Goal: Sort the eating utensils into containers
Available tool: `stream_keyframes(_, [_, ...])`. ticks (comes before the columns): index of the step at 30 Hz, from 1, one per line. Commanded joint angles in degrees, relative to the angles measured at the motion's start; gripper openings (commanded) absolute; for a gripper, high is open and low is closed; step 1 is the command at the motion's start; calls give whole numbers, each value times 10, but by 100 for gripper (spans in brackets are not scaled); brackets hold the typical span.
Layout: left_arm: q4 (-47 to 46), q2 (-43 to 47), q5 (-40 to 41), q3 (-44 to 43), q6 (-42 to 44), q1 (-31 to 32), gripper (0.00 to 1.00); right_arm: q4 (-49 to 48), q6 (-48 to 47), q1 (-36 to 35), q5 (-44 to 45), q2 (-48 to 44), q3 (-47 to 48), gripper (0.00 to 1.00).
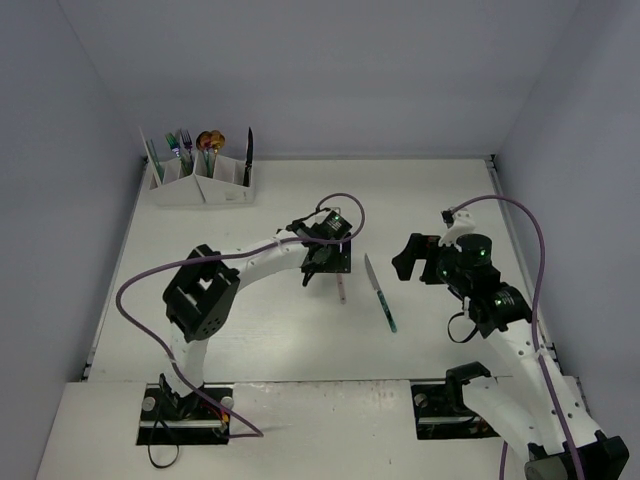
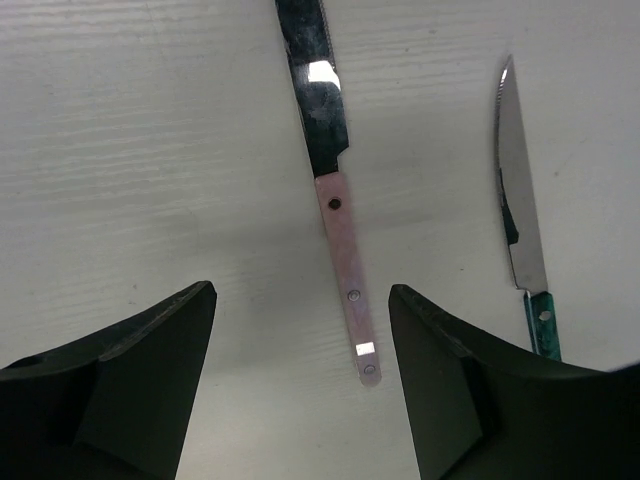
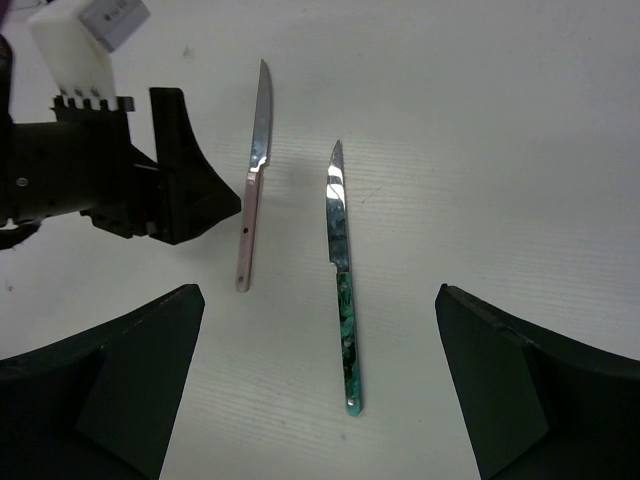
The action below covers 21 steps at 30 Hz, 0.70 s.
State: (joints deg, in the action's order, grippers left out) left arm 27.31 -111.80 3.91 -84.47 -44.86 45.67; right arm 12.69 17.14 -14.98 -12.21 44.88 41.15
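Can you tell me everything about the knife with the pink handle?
The pink-handled knife is slim, with a shiny, pointed metal blade and a flat, pale pink handle with small rivets in it. It lies flat and loose on the white table. The left end effector hangs over the handle, its open jaws on either side, and does not seem to touch it. A green-handled knife lies beside it, apart from it, pointing roughly the same way.

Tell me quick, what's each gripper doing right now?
Left gripper: open, holding nothing, above the pink-handled steel knife.
Right gripper: open, holding nothing.
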Motion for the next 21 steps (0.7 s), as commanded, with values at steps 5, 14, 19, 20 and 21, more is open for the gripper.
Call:
stream_keyframes(5, [19, -40, -1, -67, -45, 13, 60, -7, 11, 2, -3, -21, 6, 100])
stream_keyframes(14, [63, -86, 30, -90, -48, 13, 37, -4, 11, 2, -3, -31, 9, 100])
stream_keyframes(19, [75, -104, 45, -91, -39, 13, 20, -3, 11, 3, -4, -31, 8, 100])
stream_keyframes(20, [80, -105, 51, -91, -34, 13, 16, -3, 11, 3, -4, -31, 7, 100])
stream_keyframes(21, [83, -105, 55, -91, -31, 13, 14, -3, 11, 3, -4, -30, 6, 100])
